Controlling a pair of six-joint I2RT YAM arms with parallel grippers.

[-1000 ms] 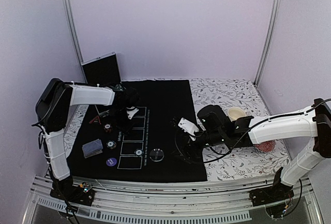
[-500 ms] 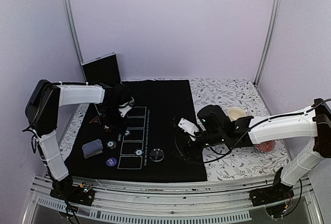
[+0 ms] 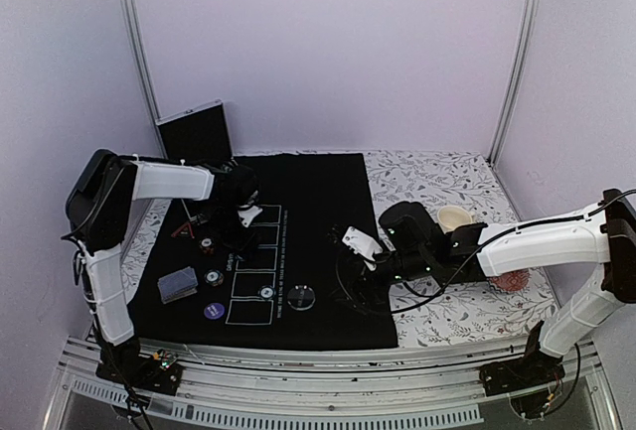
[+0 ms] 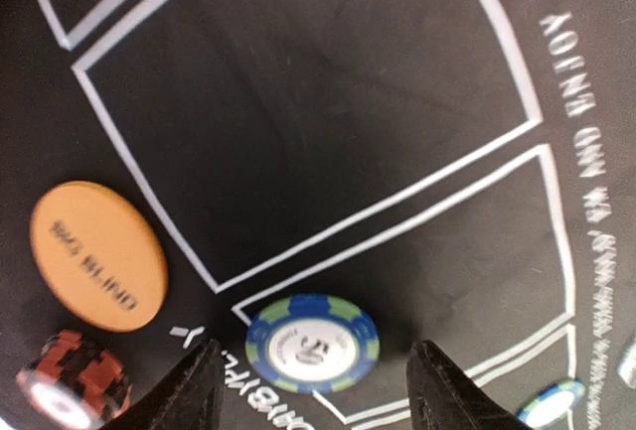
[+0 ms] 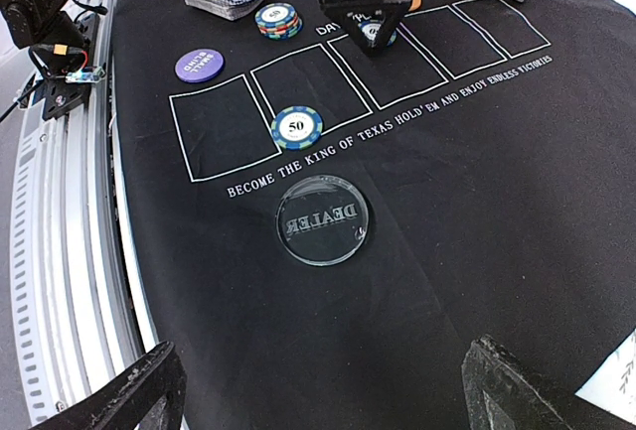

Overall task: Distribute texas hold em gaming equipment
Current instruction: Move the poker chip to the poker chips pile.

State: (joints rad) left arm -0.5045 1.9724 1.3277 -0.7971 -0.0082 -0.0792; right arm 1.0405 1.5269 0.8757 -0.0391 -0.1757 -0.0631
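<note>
Looking down from above, the left end effector (image 3: 241, 223) hangs over the printed card boxes on the black mat (image 3: 328, 182) covering the tabletop (image 3: 447, 177), and the right end effector (image 3: 360, 247) hovers over the mat's right part. A card deck (image 3: 179, 284), purple disc (image 3: 214, 311) and clear dealer disc (image 3: 302, 297) lie along the near side.

Left wrist: its fingers (image 4: 194, 395) stand released either side of a blue chip (image 4: 313, 344) marked 50, gaps showing on both sides. An orange disc (image 4: 97, 256) lies nearby.

Right wrist: the fingers (image 5: 129, 390) are spread wide and empty, with the dealer disc on the mat ahead.
</note>
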